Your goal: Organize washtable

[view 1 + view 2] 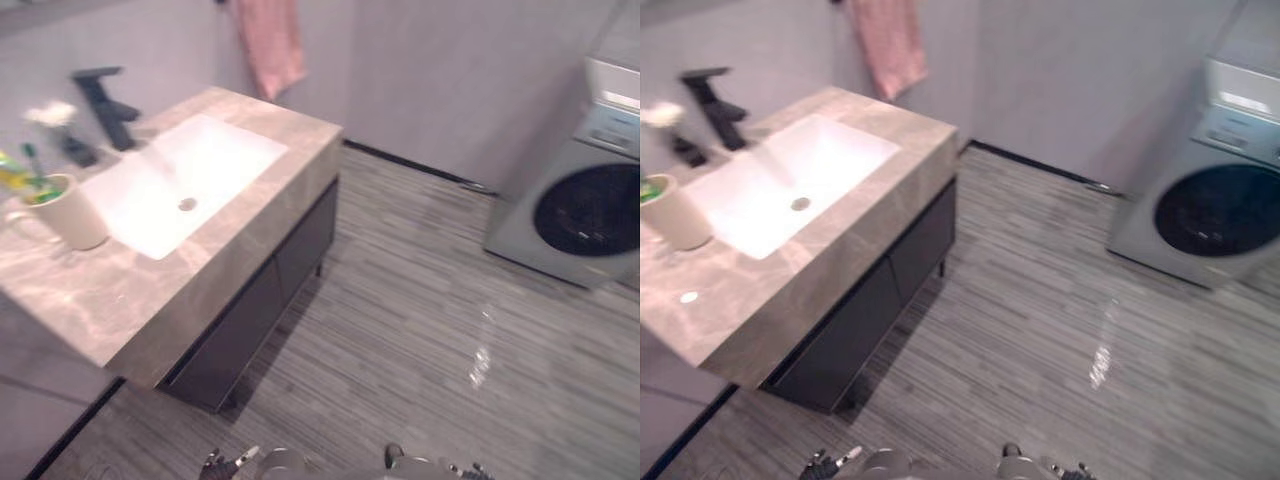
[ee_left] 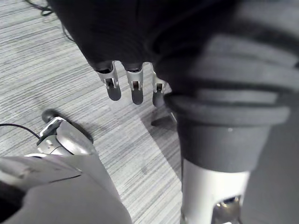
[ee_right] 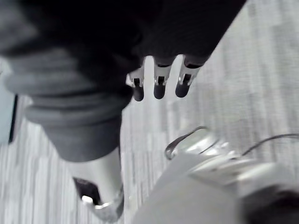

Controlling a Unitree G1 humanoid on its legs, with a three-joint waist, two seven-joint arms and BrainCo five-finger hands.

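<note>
Left eye view: the washtable's marble tabletop [image 1: 210, 285] lies well apart from both hands, off toward my left hand's side. A cream cup [image 1: 68, 212] with what looks like a green toothbrush [image 1: 33, 168] in it stands just beside the white basin [image 1: 185, 175]. A black faucet [image 1: 105, 105] and a small dark bottle [image 1: 72, 148] stand on the basin's far side, and a pink towel [image 1: 270, 45] hangs on the wall beyond.

Right eye view: a washing machine [image 1: 1205, 210] stands well apart on my right hand's side. A small pale spot [image 1: 688, 297] lies on the tabletop near the cup; I cannot tell what it is.

Left wrist view: my left hand [image 2: 134, 88] hangs over the striped floor [image 2: 56, 70], fingers straight and loosely apart, holding nothing.

Right wrist view: my right hand [image 3: 159, 86] hangs the same way, relaxed and empty.

I judge that the tidying is finished. The cup looks top-heavy, so a sweeping reach with the left hand could tip it into the basin or knock the bottle against the faucet.
</note>
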